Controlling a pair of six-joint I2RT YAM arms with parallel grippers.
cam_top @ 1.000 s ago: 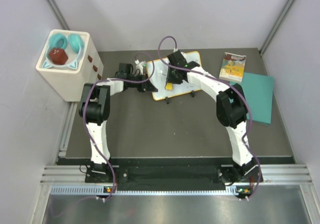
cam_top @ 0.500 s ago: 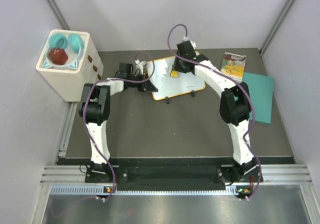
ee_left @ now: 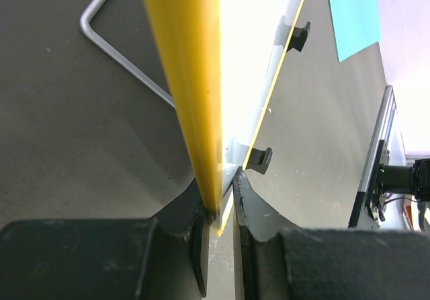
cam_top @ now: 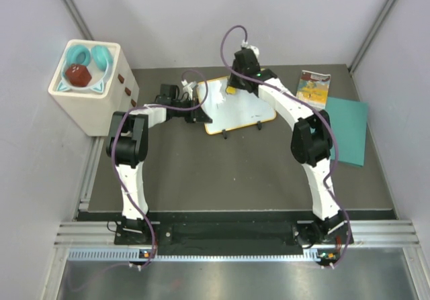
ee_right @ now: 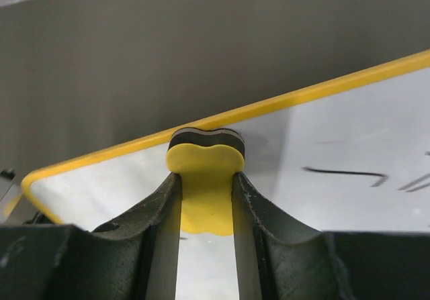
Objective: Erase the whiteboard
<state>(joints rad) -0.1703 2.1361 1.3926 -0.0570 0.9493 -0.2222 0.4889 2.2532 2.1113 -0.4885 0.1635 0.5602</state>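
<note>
The whiteboard (cam_top: 235, 109), white with an orange-yellow rim, lies tilted at the back middle of the dark mat. My left gripper (cam_top: 201, 112) is shut on its left rim; in the left wrist view the yellow edge (ee_left: 195, 85) runs between the jaws (ee_left: 222, 209). My right gripper (cam_top: 232, 88) is shut on a yellow eraser with a black pad (ee_right: 205, 179), pressed on the board (ee_right: 322, 139) near its far rim. Black marker strokes (ee_right: 342, 173) show to the right of the eraser.
A white box (cam_top: 91, 88) holding a teal and red item stands at back left. A small picture book (cam_top: 313, 88) and a teal sheet (cam_top: 349, 129) lie at back right. A wire stand (ee_left: 121, 52) shows under the board.
My right gripper has moved the eraser from the middle of the board toward its far edge, then a little left. The left gripper and board have stayed put.
</note>
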